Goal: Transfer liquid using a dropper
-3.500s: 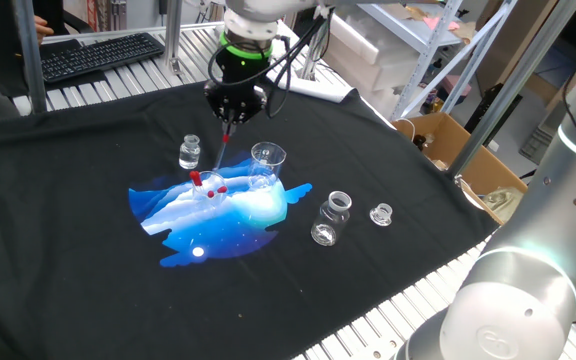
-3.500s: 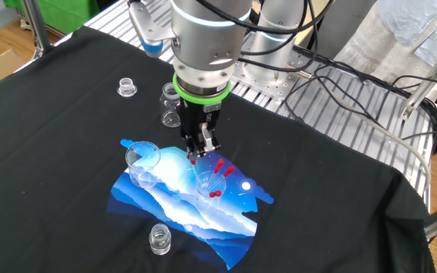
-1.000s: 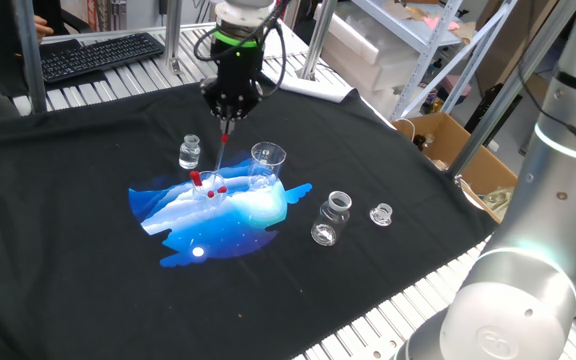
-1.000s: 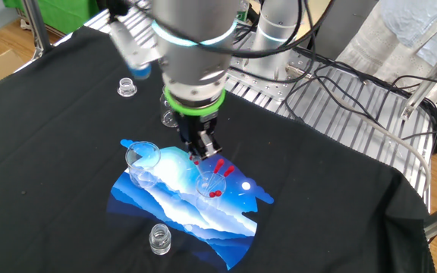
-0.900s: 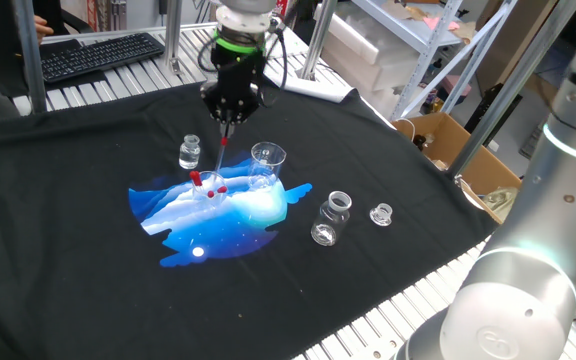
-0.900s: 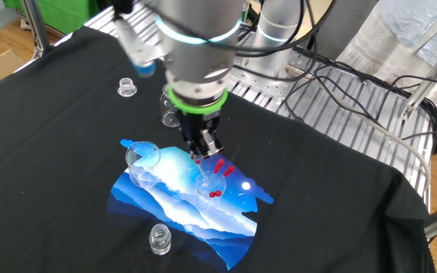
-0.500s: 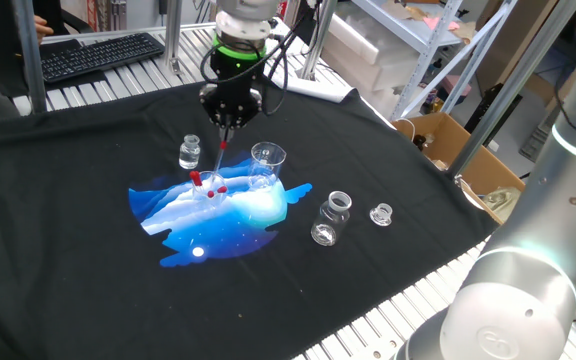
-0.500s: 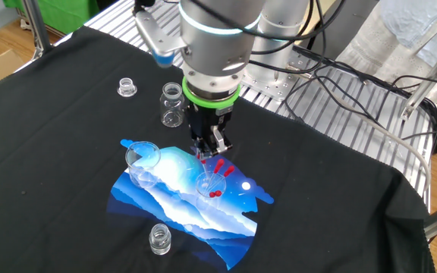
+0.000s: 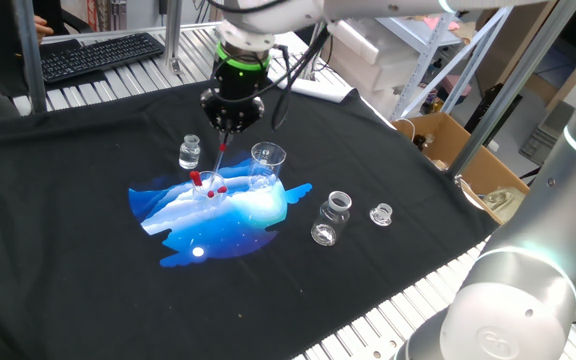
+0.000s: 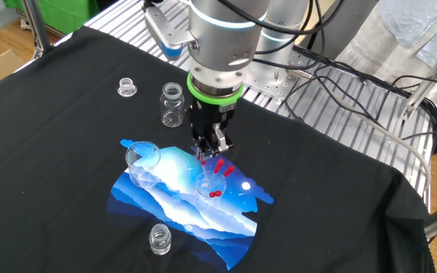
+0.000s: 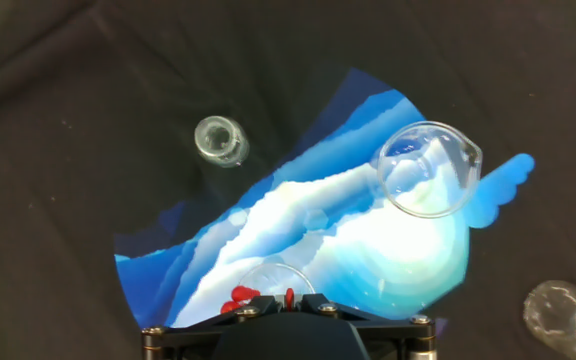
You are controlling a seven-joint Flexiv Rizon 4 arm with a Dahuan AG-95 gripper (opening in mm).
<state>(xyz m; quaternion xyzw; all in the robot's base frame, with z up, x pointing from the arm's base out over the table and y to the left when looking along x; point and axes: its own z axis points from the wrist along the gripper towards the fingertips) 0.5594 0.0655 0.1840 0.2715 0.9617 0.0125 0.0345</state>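
While clamped shut on the red bulb end of the dropper (image 9: 222,152), fingers (image 10: 212,141) closed tight: keeps tube slanted, tip down over the small beaker (image 9: 208,186) with the red bits, on the blue patch. Can't tell if tip is inside or just above the rim. Probably posed for a draw or a squeeze. Taller beaker (image 9: 267,160) just beside, likely the other vessel. Versus a second ago: upper arm links swung round, wrist housing re-angled. Dropper and fingers hardly shifted, same beaker below. Glassware on counter (image 9: 388,150) unmoved.
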